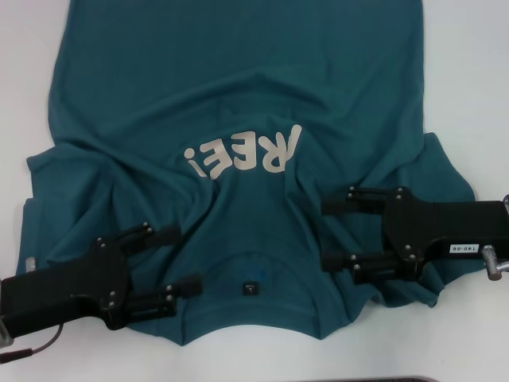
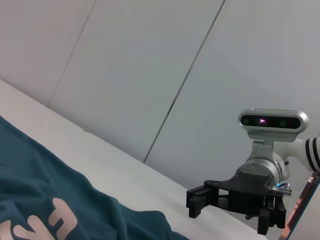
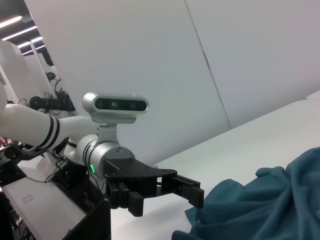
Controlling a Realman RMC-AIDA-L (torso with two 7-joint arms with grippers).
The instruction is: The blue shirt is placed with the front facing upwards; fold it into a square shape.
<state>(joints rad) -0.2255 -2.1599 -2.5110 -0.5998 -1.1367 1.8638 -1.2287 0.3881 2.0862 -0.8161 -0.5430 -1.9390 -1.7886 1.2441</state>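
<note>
Lying position: large dark teal-blue cotton T-shirt (image 1: 238,95) spread front-up on the white surface (image 1: 477,72), collar toward the robot, cloth bunched between the arms.
Lettering: off-white letters read upside down; a fold hides the first one, only "REE!" shows.
Cut off: the hem runs past the far edge of the head view.
Left gripper (image 1: 171,263): jaws wide open over the shoulder left of the collar, holding nothing.
Right gripper (image 1: 338,231): jaws wide open over the right shoulder, holding nothing.
</note>
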